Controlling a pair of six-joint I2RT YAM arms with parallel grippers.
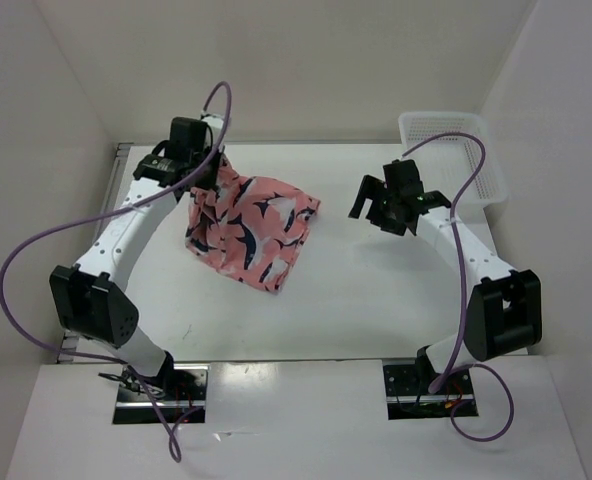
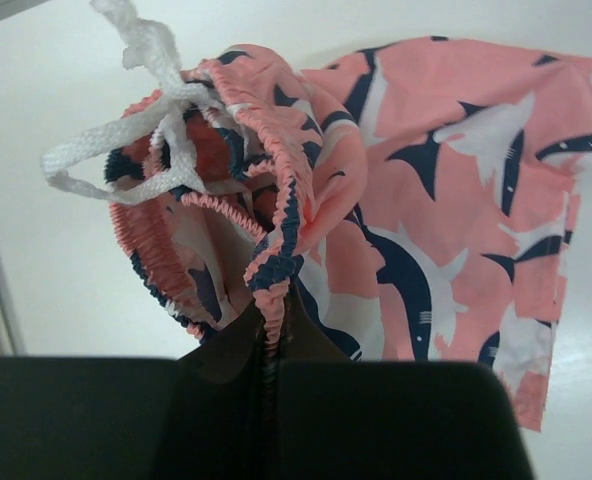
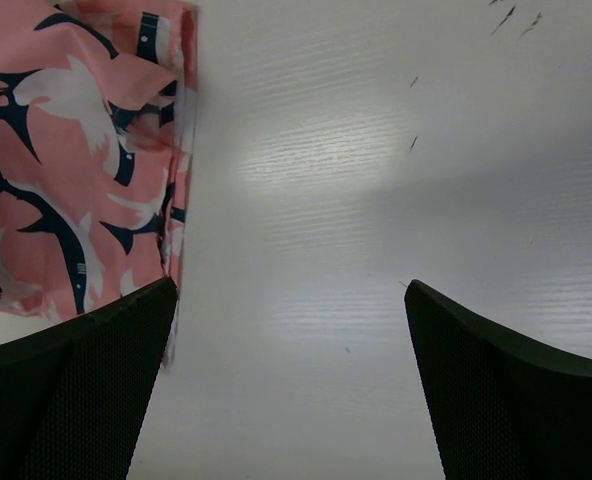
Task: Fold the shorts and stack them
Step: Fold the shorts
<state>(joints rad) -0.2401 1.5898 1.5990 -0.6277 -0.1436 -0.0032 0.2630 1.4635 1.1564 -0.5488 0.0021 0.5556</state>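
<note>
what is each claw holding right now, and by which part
The left claw pinches the shorts by the gathered elastic waistband, near the drawstring. The right claw is open and holds nothing.

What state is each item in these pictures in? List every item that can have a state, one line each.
shorts, not yet folded, waistband lifted, the rest lying on the table
drawstring, dangling loose at the waistband
left gripper, shut on the waistband
right gripper, open, holding nothing, beside the cloth's edge
white mesh basket, upright, no cloth inside
</note>
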